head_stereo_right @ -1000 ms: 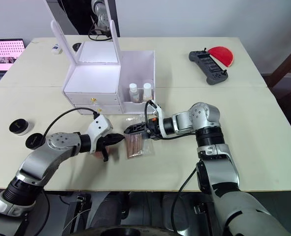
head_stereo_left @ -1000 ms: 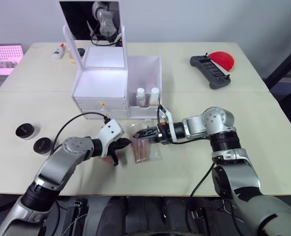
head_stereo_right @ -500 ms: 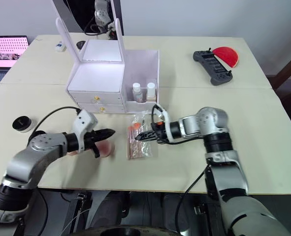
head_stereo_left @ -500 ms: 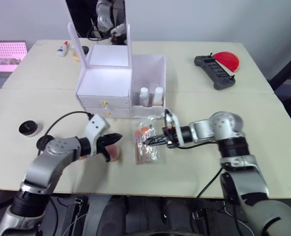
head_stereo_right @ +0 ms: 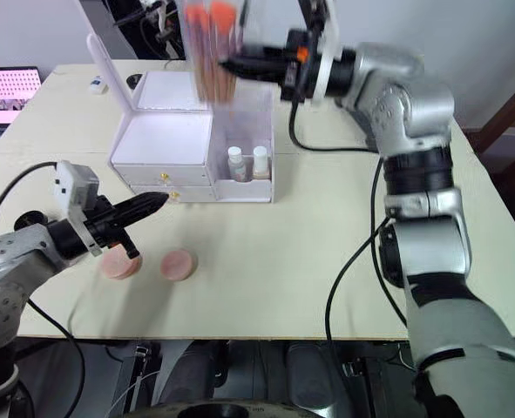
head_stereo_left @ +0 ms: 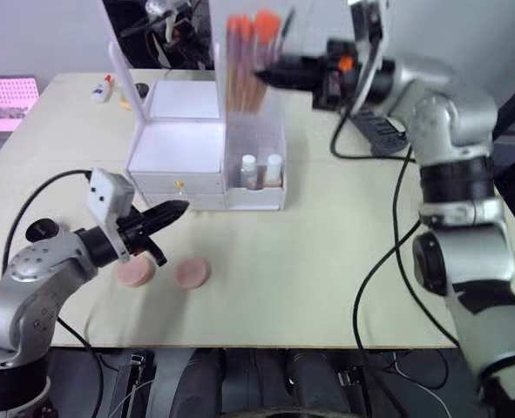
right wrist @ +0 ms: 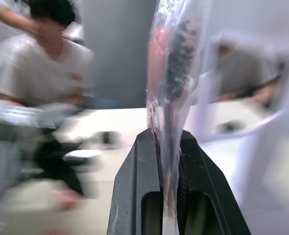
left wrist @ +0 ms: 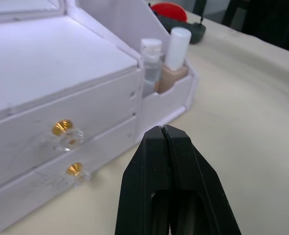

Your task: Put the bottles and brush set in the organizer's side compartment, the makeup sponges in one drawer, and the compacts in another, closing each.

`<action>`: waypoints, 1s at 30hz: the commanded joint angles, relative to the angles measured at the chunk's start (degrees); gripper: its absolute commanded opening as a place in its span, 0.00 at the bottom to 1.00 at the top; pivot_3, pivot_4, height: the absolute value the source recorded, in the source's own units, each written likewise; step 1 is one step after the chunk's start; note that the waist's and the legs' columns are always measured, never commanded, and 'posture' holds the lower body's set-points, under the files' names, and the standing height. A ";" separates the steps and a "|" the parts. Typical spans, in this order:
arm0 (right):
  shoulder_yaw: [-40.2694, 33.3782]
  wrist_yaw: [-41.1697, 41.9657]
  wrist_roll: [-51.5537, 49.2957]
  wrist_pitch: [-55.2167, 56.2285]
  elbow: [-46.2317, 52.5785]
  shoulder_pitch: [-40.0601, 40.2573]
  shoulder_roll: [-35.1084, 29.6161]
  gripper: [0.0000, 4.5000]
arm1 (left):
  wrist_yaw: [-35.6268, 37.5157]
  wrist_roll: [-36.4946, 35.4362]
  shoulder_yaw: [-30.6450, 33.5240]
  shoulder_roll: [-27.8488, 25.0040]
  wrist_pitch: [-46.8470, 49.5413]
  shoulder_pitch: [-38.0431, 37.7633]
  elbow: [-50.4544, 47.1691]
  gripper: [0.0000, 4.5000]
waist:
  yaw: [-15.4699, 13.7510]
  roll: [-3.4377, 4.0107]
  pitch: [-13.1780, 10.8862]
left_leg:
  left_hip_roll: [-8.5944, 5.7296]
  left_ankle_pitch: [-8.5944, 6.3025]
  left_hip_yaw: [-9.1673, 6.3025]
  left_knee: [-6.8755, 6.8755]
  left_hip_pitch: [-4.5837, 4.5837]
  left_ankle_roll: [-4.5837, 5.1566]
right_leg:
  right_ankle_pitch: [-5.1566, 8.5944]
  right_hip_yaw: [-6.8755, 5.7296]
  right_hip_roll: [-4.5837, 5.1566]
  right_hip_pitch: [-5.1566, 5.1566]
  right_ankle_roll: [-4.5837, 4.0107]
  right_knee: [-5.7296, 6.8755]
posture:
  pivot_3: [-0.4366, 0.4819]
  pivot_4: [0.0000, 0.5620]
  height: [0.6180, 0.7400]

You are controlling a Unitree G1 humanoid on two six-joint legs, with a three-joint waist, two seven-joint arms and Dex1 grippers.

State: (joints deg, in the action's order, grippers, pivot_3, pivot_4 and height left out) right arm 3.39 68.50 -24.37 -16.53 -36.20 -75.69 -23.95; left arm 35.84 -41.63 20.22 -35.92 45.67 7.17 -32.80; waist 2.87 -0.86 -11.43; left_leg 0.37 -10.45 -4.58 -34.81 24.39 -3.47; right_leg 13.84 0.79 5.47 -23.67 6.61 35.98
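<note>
My right gripper (head_stereo_left: 271, 70) is shut on the brush set (head_stereo_left: 249, 59), a clear bag of orange-tipped brushes. The bag hangs high above the white organizer (head_stereo_left: 183, 148); in the right wrist view it (right wrist: 167, 73) is pinched between the jaws. Two bottles (head_stereo_left: 261, 169) stand in the side compartment. My left gripper (head_stereo_left: 173, 211) is shut and empty, pointing at the two closed drawers with gold knobs (left wrist: 61, 128). Two pink makeup sponges (head_stereo_left: 192, 273) lie on the table beside it. One black compact (head_stereo_left: 39, 229) peeks out behind my left arm.
The organizer's mirrored lid (head_stereo_left: 122, 65) stands upright at the back. A black controller (head_stereo_left: 376, 129) lies behind my right arm. A glue bottle (head_stereo_left: 103, 87) and a pink screen (head_stereo_left: 4, 91) sit at the far left. A person (right wrist: 41, 63) is in the right wrist view.
My right gripper closed on the brush set and lifted it from the table to high above the organizer. My left gripper drew away from the sponges toward the drawers.
</note>
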 commanded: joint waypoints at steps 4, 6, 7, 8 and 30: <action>0.62 -0.72 11.45 26.78 -28.67 -8.22 6.58 0.01 | -4.87 -3.48 3.72 1.29 -1.00 -3.27 -6.69 0.00 | -0.02 0.00 -0.05 | 0.00 0.00 0.06 0.05 0.02 0.00 | -0.04 0.08 0.00 -0.07 0.06 0.03 | 0.48 0.27 1.00; 0.34 -2.04 13.63 30.34 -32.98 -8.81 7.77 0.01 | -6.06 -3.48 4.11 1.14 -1.14 -5.04 -7.84 0.00 | -0.13 0.01 -0.05 | 0.00 0.01 0.05 0.11 0.02 -0.01 | -0.06 0.09 -0.02 -0.10 0.10 0.05 | 0.48 0.27 1.00; 0.81 -2.45 15.21 31.84 -34.42 -8.86 8.00 0.01 | -6.55 -3.52 4.25 1.03 -1.18 -5.74 -8.31 0.00 | -0.19 0.02 -0.06 | 0.00 0.01 0.05 0.13 0.01 -0.01 | -0.06 0.11 -0.03 -0.12 0.09 0.06 | 0.48 0.27 1.00; 1.07 -2.87 16.45 33.06 -35.52 -8.79 8.11 0.01 | -6.96 -3.67 4.48 0.92 -1.19 -6.47 -8.93 0.00 | -0.24 0.02 -0.06 | 0.00 0.01 0.05 0.13 0.02 -0.01 | -0.05 0.10 -0.03 -0.13 0.08 0.07 | 0.48 0.27 1.00; -3.13 -6.43 25.15 31.71 -40.54 -4.97 9.89 0.01 | -8.42 -3.84 3.80 -2.40 -2.14 -8.68 -9.08 0.00 | -0.06 0.03 -0.06 | 0.03 0.02 0.05 0.07 -0.02 -0.03 | -0.04 0.18 -0.11 -0.13 -0.07 0.13 | 0.48 0.27 1.00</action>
State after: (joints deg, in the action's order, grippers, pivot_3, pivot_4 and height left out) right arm 0.76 62.77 0.25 14.56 -77.68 -79.89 -14.14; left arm 27.15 -45.66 23.85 -37.66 44.63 -1.96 -41.16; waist 2.81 -0.83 -11.49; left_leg 0.39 -10.43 -4.53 -34.73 24.37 -3.50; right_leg 13.80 0.96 5.36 -23.80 6.54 36.10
